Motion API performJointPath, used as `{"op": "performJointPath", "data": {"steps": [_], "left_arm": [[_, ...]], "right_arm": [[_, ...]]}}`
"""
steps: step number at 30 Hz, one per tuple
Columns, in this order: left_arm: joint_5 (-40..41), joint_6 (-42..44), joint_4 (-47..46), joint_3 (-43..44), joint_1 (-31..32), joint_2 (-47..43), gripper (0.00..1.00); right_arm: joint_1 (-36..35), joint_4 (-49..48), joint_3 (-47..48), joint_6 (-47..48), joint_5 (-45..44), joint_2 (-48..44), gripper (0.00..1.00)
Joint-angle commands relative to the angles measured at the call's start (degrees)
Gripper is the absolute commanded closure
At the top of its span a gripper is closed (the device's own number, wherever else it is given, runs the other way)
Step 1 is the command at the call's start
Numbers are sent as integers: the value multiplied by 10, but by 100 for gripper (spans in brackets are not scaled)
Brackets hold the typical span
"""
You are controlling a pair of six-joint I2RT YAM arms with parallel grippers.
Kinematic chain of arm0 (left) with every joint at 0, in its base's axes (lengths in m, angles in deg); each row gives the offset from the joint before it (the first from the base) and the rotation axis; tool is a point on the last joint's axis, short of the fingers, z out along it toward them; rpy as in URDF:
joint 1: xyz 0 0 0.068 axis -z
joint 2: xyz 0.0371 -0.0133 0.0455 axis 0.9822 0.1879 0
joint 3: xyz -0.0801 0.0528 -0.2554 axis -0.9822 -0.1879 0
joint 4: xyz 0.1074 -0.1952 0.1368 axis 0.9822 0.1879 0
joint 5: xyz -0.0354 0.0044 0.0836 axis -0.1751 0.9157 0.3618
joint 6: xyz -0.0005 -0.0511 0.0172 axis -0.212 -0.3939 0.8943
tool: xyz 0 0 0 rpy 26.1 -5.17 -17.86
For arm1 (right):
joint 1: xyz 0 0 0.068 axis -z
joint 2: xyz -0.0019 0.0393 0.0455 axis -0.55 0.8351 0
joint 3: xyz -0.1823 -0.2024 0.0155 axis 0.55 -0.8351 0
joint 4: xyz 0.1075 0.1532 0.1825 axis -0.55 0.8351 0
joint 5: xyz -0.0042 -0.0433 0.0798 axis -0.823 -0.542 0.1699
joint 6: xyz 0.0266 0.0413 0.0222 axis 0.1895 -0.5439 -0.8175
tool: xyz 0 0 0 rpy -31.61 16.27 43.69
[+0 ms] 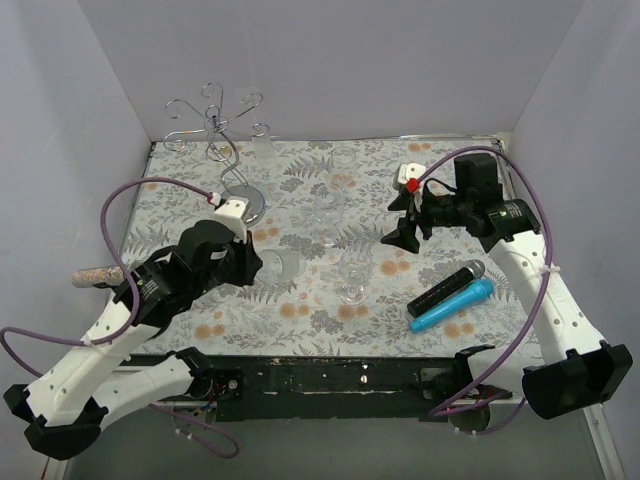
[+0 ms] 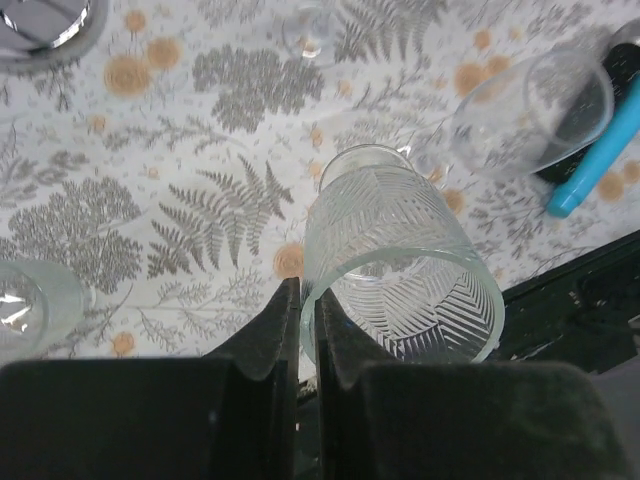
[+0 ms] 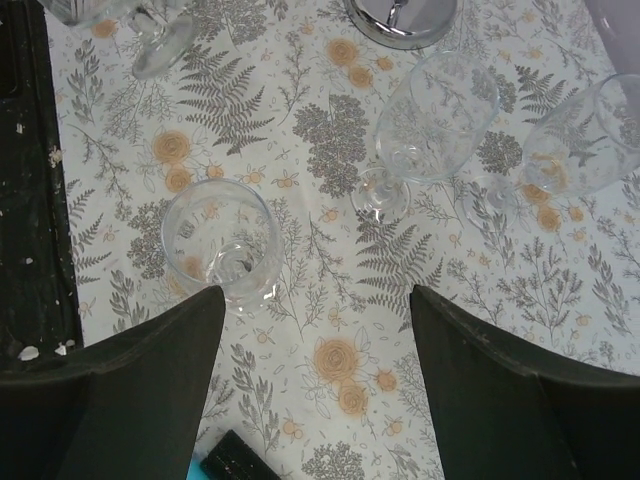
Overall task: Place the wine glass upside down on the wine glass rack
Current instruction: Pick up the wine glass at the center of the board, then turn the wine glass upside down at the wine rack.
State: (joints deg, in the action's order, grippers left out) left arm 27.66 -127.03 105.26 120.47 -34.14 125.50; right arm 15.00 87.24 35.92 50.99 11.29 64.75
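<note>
The left gripper [image 1: 257, 262] reaches over the near-left part of the desk [image 1: 300, 322]. Its fingers [image 2: 275, 335] are pressed almost together, pinching the rim wall of the wine glass [image 2: 400, 270], whose clear bowl lets the cloth's fern leaves show through. The long axis of the bowl runs away from the fingers. The open mouth faces back toward the left wrist and the narrower end points away and down toward the fern-printed cloth, so the glass is not upside down. The stem is hidden behind the bowl in that view. From above, the wine glass [image 1: 282, 265] sits just beyond the fingertips, nearer than the round base of the wine glass rack [image 1: 254, 206] and apart from it.

The rack stands upright toward the far-left corner, a clear glass hanging from one of its curled wire arms (the shiny base also shows at the top edge of both wrist views).

The right gripper [image 1: 403, 232] hovers over the right half of the desk. Its fingers [image 3: 150, 380] are spread wide with only cloth between them.

An upright clear glass [image 1: 355, 272] stands near the middle, and a second clear glass [image 1: 328, 205] is farther back. A black microphone [image 1: 447, 287] and a blue microphone [image 1: 452, 305] lie side by side toward the near-right corner.
</note>
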Motion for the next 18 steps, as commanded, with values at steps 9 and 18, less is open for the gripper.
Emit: {"op": "performJointPath", "data": {"steps": [9,18], "left_arm": [[55,25,-271,42,2,-34,100],[29,-9,-403,3,1,-2,100]], "right_arm": [[19,55,101,-18,49,-22,16],[25,27,91,-81,78,-26,16]]}}
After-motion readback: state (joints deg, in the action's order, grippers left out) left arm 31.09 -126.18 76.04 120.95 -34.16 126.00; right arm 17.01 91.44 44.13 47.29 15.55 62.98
